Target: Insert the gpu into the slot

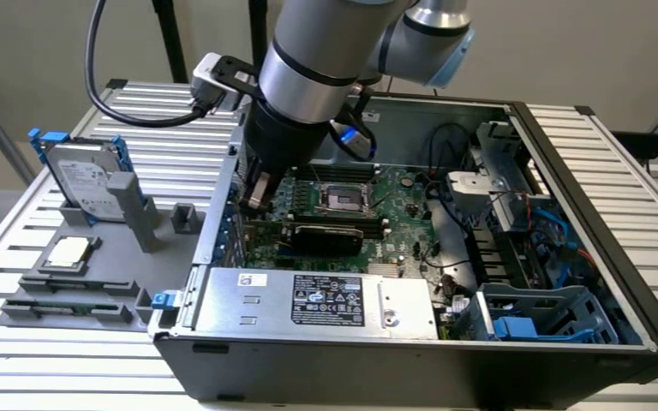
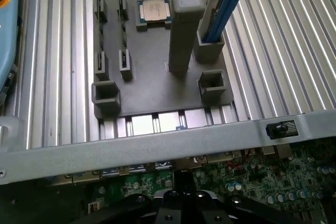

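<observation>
nearest the lens: in the wrist view i see my gripper (image 2: pixel 181 208) as a black body hard against the camera, jaws clenched together, nothing i can make out between them.
gripper in the exterior view: the gripper (image 1: pixel 263 184) hangs low inside the open case (image 1: pixel 603 257), at the edge of the green motherboard (image 1: pixel 403 227) on the exterior view's left.
gpu: the gpu (image 1: pixel 326 235) stands upright on the board, a black card between the silver cpu socket (image 1: pixel 341 199) and the power supply (image 1: pixel 318 301).
key relation: the gpu sits just beside my gripper, toward the exterior view's right and nearer that camera; its long axis runs left to right across that view (roughly along the power supply's long side).
slot: i cannot pick out the blue slot for certain; the card looks to be standing over that part of the board.
what each view adds: the exterior view gives the card and its lie; the wrist view gives the case wall (image 2: pixel 157 142), the grey parts tray (image 2: pixel 152 82) and a processor (image 2: pixel 154 10) seated in it.
</observation>
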Robot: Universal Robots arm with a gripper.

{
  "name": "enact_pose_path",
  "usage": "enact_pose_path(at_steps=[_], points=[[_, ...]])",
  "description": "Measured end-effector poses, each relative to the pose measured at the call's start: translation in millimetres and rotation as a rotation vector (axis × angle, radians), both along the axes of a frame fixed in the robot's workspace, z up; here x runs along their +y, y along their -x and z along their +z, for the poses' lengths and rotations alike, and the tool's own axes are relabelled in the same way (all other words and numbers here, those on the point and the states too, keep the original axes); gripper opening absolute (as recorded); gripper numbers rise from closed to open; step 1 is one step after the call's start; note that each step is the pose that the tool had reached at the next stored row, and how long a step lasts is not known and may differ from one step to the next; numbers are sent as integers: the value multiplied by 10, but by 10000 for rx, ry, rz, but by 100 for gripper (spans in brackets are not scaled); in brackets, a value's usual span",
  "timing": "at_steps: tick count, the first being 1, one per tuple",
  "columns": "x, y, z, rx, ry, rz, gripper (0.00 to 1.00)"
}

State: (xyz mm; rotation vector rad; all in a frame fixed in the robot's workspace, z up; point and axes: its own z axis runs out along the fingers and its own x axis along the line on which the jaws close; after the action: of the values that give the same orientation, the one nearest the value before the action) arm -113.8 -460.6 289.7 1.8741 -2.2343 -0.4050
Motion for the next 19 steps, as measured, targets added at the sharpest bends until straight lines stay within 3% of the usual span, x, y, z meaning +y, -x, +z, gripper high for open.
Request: enact_pose_path(at_steps=[4,12,19], points=[[2,10,-2,42,1,-142,11],[18,7,0,50,18,-281,11],[17,-34,49,94,44,-279,11]])
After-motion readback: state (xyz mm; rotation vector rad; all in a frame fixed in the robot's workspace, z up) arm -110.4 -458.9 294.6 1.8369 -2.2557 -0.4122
